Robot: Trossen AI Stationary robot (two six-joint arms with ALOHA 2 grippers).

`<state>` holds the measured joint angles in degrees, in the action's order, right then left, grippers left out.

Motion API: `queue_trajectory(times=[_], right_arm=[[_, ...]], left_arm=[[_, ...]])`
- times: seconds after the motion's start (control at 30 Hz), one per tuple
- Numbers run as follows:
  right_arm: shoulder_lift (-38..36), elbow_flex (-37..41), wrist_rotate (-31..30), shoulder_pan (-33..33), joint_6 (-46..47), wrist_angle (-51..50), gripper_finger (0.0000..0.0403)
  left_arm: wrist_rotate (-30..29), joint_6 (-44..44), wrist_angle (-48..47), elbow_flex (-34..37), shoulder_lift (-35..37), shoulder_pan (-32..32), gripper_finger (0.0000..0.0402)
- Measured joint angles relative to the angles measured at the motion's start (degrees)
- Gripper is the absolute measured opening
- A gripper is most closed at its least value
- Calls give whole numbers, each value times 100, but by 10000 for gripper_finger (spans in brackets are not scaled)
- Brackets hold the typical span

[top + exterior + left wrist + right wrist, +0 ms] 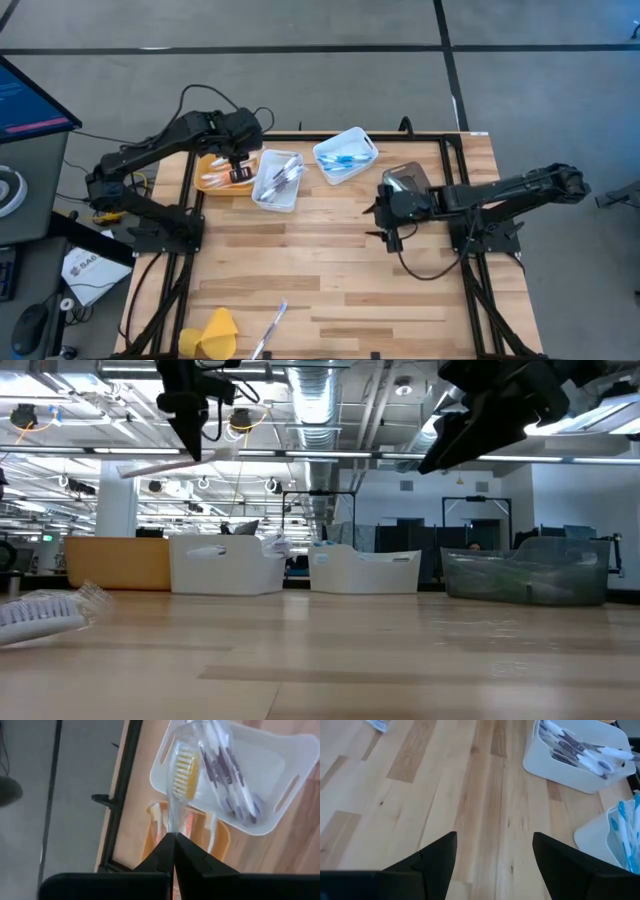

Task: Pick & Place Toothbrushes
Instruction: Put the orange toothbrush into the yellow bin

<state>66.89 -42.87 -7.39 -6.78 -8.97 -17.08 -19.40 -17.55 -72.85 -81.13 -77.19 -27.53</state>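
Fingers of the left gripper (173, 851) are pinched tight on a clear-handled toothbrush (183, 770) with yellow bristles, held up in the air over the orange bin (212, 172), right at the seam where it touches the white bin (277, 181). To place it well, I'd say the arm wants to centre over one bin before letting go, because the brush head hangs out over the white bin's rim and could tip across the wall. That orange bin sits close to the desk's (330, 270) far left edge, with the black frame rail just beside it, so little slack on that side. Over on the right, the right gripper (494, 855) waits with fingers wide apart and nothing between them, above bare wood. Plenty of open desk in the middle; one loose toothbrush (272, 326) lies near the front edge beside a yellow lump (215, 331).
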Motion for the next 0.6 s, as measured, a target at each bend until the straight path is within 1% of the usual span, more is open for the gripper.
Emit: queue_trajectory(times=[0.13,0.37,0.5,0.6], right_arm=[[0,0,2,-34,1,14,255],[-2,0,2,-34,47,44,255],[-2,0,2,-34,46,44,255],[-2,0,2,-18,46,44,255]], left_arm=[[30,-186,123,314,0,-183,0],[86,-206,350,991,0,-611,0],[189,-220,614,1400,-2,-736,0],[265,-392,852,1662,-2,-738,0]])
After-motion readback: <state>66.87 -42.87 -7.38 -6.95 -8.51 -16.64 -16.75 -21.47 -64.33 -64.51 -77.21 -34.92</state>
